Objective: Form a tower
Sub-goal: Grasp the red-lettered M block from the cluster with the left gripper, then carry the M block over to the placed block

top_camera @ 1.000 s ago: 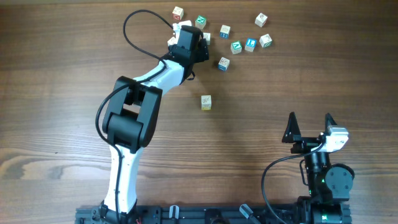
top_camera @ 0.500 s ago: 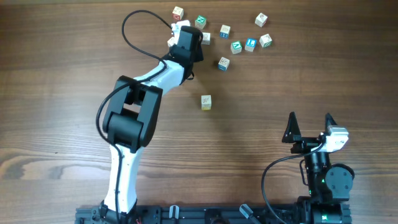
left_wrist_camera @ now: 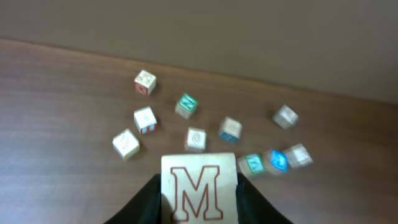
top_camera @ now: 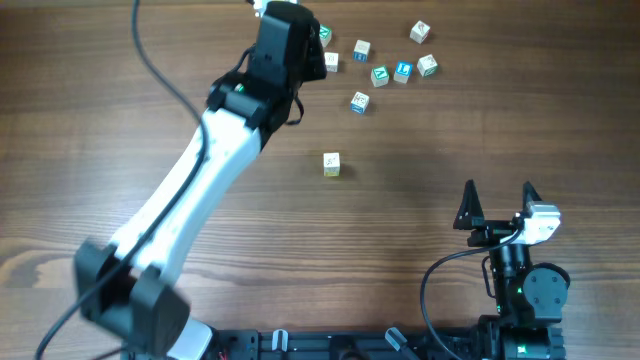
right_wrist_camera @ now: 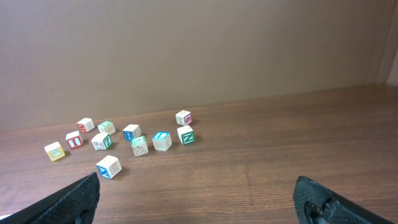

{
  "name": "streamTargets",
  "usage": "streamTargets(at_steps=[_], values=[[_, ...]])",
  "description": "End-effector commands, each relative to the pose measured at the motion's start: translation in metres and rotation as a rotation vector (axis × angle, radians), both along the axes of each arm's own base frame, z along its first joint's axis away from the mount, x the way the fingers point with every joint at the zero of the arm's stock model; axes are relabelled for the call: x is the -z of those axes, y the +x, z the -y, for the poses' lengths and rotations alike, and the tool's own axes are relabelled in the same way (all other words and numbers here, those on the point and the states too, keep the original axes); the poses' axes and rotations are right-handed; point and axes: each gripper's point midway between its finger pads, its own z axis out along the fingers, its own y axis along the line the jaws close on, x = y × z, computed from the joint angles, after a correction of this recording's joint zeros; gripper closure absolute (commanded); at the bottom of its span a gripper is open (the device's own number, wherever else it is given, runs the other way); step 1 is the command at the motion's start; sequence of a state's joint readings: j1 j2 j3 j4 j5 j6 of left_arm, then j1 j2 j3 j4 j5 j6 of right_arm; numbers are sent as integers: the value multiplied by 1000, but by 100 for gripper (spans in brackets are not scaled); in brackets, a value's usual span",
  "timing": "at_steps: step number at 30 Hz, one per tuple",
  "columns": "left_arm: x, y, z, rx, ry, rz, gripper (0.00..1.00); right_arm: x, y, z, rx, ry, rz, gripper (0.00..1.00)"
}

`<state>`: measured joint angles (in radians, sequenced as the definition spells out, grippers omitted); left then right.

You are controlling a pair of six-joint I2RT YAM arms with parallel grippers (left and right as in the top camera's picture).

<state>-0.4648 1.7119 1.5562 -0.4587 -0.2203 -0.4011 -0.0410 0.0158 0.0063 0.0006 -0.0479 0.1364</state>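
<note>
While your left gripper (left_wrist_camera: 199, 200) is clamped on the red M cube (left_wrist_camera: 199, 180), held up off the table (top_camera: 480, 110) on the far side of the lone yellow-marked cube (top_camera: 331, 164), your right gripper (top_camera: 498, 190) sits spread wide and empty, well to that cube's near right. No tower yet: the loose cubes (top_camera: 380, 74) all lie single, scattered just beyond the yellow one.
</note>
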Motion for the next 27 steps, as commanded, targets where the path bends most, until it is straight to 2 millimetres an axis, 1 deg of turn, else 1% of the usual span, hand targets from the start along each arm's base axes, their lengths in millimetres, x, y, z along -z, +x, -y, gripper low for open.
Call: streamTargets(at_steps=[1, 3, 4, 9, 12, 17, 19, 22, 23, 25, 27], values=[[-46, -44, 10, 55, -7, 41, 67, -1, 0, -1, -4, -4, 7, 0], [-45, -63, 19, 93, 10, 9, 66, -1, 0, -1, -4, -5, 7, 0], [-37, -75, 26, 122, 31, -26, 66, -1, 0, -1, -4, -4, 7, 0], [-18, -105, 45, 193, 83, -117, 66, -1, 0, -1, -4, -4, 7, 0], [-6, -124, 54, 197, 72, -186, 67, -1, 0, -1, -4, -5, 7, 0], [26, -154, 63, 132, 49, -347, 70, -1, 0, -3, -13, -5, 7, 0], [43, -160, 67, 115, 67, -400, 69, -1, 0, -3, -13, -4, 7, 0], [69, -156, 74, 104, 102, -448, 66, -1, 0, -3, -13, -5, 7, 1], [86, -154, 75, 99, 132, -480, 66, -1, 0, -3, -13, -5, 7, 1], [105, -154, 75, 91, 171, -522, 67, -1, 0, -3, -13, -4, 7, 0], [121, -151, 73, 75, 210, -540, 67, -1, 0, -7, -29, -5, 7, 0]])
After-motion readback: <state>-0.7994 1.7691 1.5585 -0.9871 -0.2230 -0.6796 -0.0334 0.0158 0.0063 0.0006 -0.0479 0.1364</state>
